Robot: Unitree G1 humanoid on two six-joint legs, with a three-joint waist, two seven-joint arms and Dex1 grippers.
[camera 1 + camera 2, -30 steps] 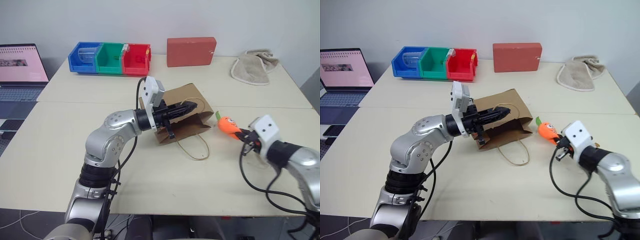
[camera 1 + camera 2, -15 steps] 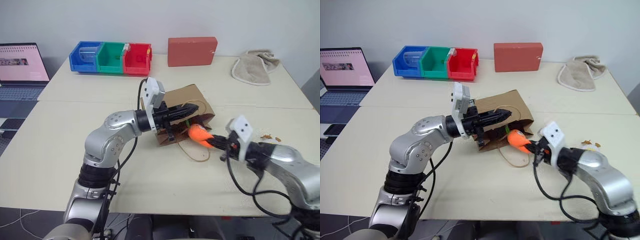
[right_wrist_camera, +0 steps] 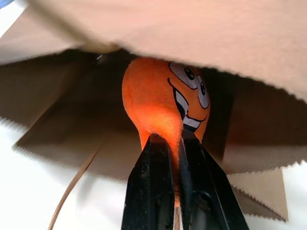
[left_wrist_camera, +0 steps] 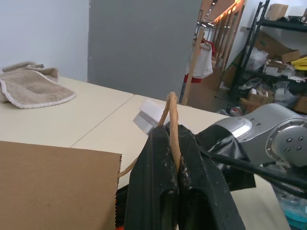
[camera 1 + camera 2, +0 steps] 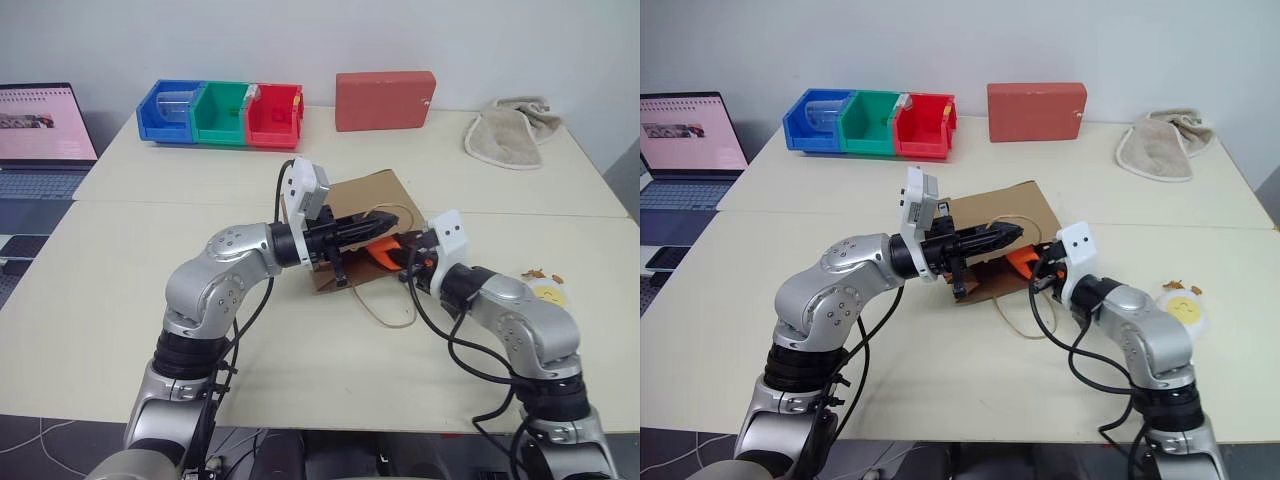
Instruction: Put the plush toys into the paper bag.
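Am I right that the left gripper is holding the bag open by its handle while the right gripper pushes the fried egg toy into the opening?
Not quite: the right gripper holds the orange carrot, as the right wrist view shows. The fried egg lies on the table. The left gripper does hold the paper bag by its handle.

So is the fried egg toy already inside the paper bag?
No, the fried egg toy lies on the table, apart from the paper bag.

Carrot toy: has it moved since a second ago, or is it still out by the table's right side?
Yes. The carrot, pinched in the right gripper, has travelled left across the table into the mouth of the paper bag, which the left gripper holds open by a handle.
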